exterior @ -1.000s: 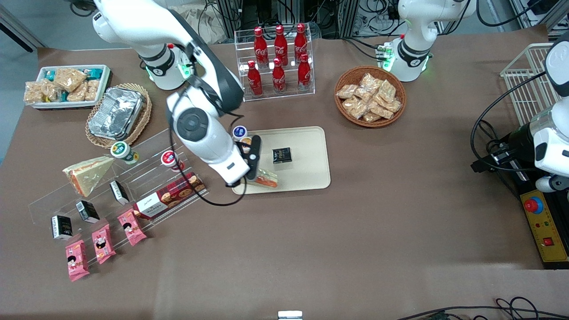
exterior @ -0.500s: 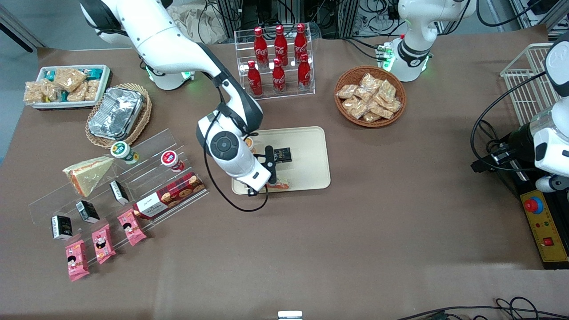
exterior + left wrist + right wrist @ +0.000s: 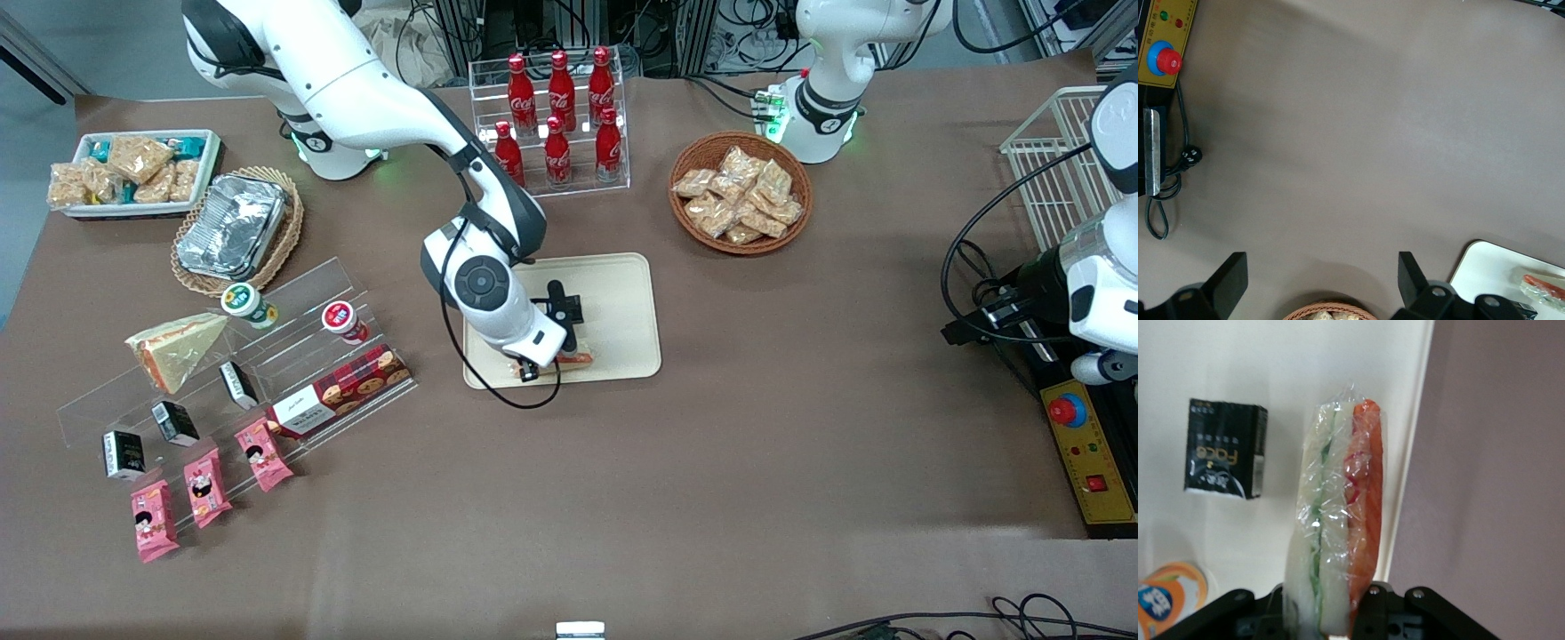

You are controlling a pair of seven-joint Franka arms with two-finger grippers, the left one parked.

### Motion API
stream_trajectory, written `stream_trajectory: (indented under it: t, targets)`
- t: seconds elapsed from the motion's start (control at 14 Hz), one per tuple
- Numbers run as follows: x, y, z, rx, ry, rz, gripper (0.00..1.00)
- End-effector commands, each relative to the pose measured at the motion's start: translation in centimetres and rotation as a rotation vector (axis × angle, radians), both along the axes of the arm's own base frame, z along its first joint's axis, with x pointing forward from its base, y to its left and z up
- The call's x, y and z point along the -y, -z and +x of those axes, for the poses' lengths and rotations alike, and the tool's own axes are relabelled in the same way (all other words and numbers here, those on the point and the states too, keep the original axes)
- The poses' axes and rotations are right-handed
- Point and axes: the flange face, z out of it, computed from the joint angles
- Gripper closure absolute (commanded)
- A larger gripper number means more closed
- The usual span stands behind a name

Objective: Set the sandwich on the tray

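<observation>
The sandwich (image 3: 578, 359), a clear-wrapped wedge with white bread and an orange and green filling edge (image 3: 1338, 513), is held between the fingers of my right gripper (image 3: 558, 345), which is shut on it. It hangs just over the cream-beige tray (image 3: 622, 342), at the tray's edge nearest the front camera. The right wrist view has the sandwich standing on edge in the gripper (image 3: 1331, 613) above the tray (image 3: 1271, 360), close to its rim. The left wrist view catches the tray's corner (image 3: 1488, 270) and the sandwich tip (image 3: 1541, 283).
A black packet (image 3: 569, 308) and a small cup (image 3: 1165, 600) lie on the tray. A second wrapped sandwich (image 3: 176, 347) sits on the clear acrylic rack (image 3: 293, 293) with snacks. A cola bottle rack (image 3: 556, 116), snack basket (image 3: 741, 191) and foil pan (image 3: 233, 224) stand farther back.
My right arm has carried the sandwich sideways toward the parked arm's end, from the tray's corner to further in along its near edge. The grip on the sandwich has stayed shut.
</observation>
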Motion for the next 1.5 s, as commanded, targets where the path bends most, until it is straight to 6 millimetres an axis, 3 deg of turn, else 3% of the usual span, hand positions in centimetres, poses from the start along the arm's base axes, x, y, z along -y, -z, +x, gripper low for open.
stream_trajectory:
  t: [0.0, 0.07, 0.14, 0.36, 0.57, 0.71, 1.07, 1.21, 1.43]
  targets:
    - [-0.2, 0.9, -0.2, 0.012, -0.019, -0.012, 0.94]
    - [-0.1, 1.3, -0.2, 0.009, -0.016, -0.016, 0.32]
    - [-0.2, 1.4, -0.2, 0.011, -0.015, -0.013, 0.01]
    - [0.1, 1.1, 0.0, 0.007, 0.008, -0.015, 0.01]
    - [0.9, -1.2, 0.4, -0.004, 0.068, -0.023, 0.01]
    - [3.5, -4.8, 2.0, -0.004, 0.168, -0.034, 0.01]
    - [10.2, -16.8, 2.0, -0.051, 0.352, -0.122, 0.01]
    - [14.8, -21.9, 2.3, -0.056, 0.45, -0.131, 0.01]
    - [23.5, -28.6, 2.8, -0.057, 0.624, -0.106, 0.01]
